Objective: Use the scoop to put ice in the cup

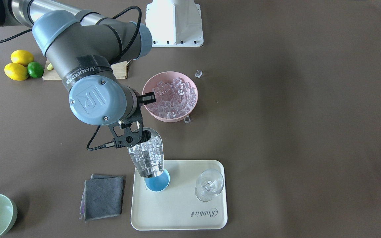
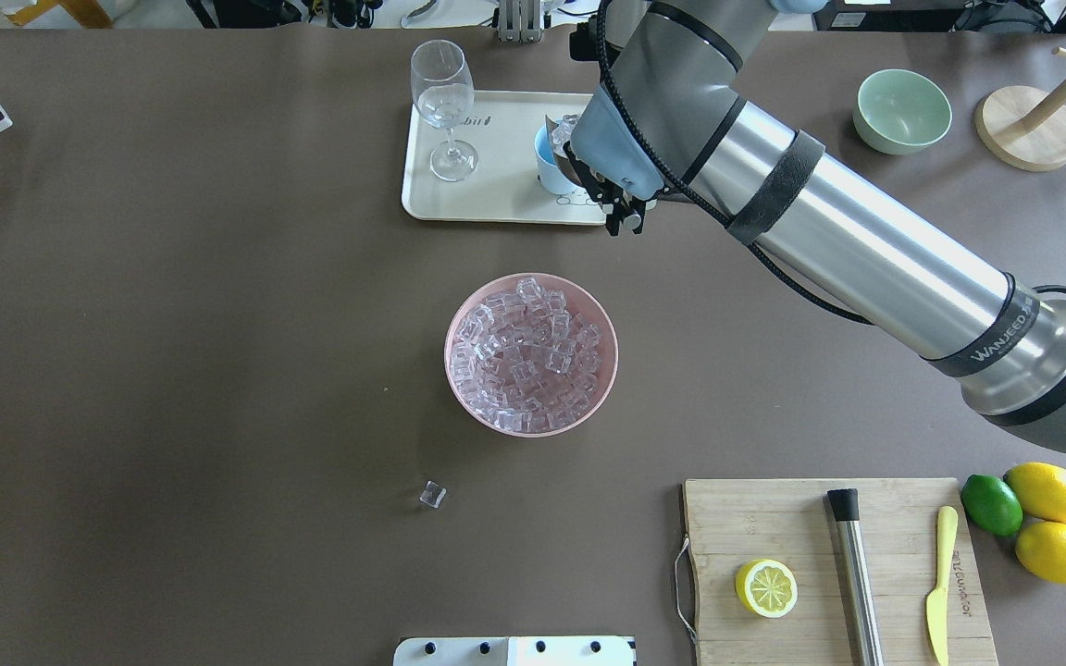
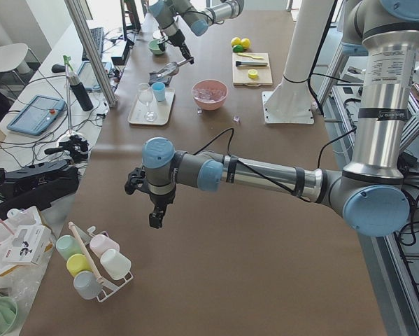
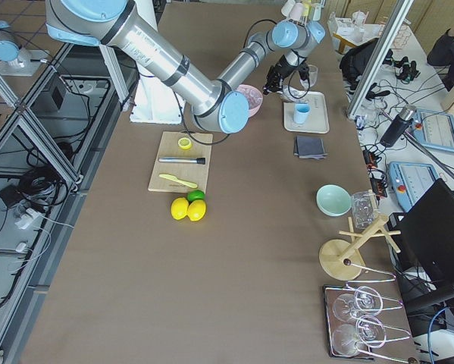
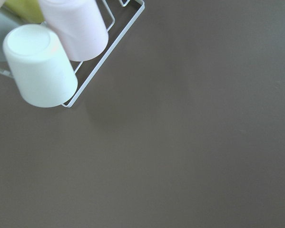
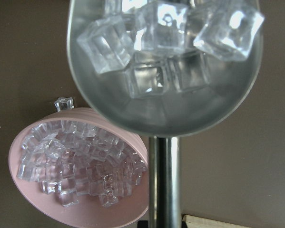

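Exterior front-facing view: the right claw [image 1: 148,97] is closed on the rod handle of the scoop [image 1: 146,153]. The fingers are mostly hidden behind the wrist, but the scoop hangs in the air from that arm. The trough is heaped with ice [image 6: 166,28]. Its lip overlaps the near rim of the cup [image 1: 159,183], which stands on the tray [image 1: 184,215] beside the stemmed glass [image 1: 209,185]. The cup's interior reads plain blue, with no cubes visible in it.

The pink bowl [image 1: 159,119] holds the main ice supply. Two loose cubes lie on the tabletop [image 1: 309,132] near it.

The left claw [image 3: 155,217] hangs well apart, at the far end, and whether it is open or closed cannot be told.

Step in hand, as judged: the pour, with the scoop loaded and positioned but nothing tipped out yet.

The next move calls for a slow wrist tilt with the lip centred over the cup mouth. The scoop looks wider than the cup, so a fast tip would likely spill cubes onto the tray.
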### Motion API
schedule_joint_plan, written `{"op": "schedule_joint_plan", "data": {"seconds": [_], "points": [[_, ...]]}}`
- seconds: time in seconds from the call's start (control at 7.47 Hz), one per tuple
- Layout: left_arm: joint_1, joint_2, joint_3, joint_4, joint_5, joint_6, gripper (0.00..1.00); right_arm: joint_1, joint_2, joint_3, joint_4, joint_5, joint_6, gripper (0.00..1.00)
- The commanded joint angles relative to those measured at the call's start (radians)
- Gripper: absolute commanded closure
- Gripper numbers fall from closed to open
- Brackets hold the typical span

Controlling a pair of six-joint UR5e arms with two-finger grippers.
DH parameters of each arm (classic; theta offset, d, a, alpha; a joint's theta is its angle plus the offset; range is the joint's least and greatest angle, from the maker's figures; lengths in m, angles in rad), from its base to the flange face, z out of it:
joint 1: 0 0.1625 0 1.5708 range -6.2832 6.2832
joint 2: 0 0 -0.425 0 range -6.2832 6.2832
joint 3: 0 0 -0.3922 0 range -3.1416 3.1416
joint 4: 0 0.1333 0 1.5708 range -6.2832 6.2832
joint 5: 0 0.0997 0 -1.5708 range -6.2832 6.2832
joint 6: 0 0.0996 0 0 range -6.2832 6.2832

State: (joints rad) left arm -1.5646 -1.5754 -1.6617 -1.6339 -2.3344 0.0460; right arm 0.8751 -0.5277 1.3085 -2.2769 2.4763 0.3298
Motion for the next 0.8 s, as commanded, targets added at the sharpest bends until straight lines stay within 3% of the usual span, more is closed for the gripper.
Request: {"op": "schedule_joint_plan", "data": {"seconds": [0.0, 0.4, 0.67], "points": [[-0.063, 0.055, 0.006, 0.003, -0.034, 0.000, 0.02, -0.002, 0.008, -0.018, -0.041, 0.006, -0.001, 1.00], [-0.084, 0.101, 0.039, -0.003, -0.036, 0.000, 0.02, -0.002, 0.035, -0.035, -0.087, 0.052, -0.003, 1.00], [-0.095, 0.121, 0.040, 0.003, -0.085, -0.002, 0.02, -0.011, 0.037, -0.037, -0.087, 0.062, -0.003, 1.00]]}}
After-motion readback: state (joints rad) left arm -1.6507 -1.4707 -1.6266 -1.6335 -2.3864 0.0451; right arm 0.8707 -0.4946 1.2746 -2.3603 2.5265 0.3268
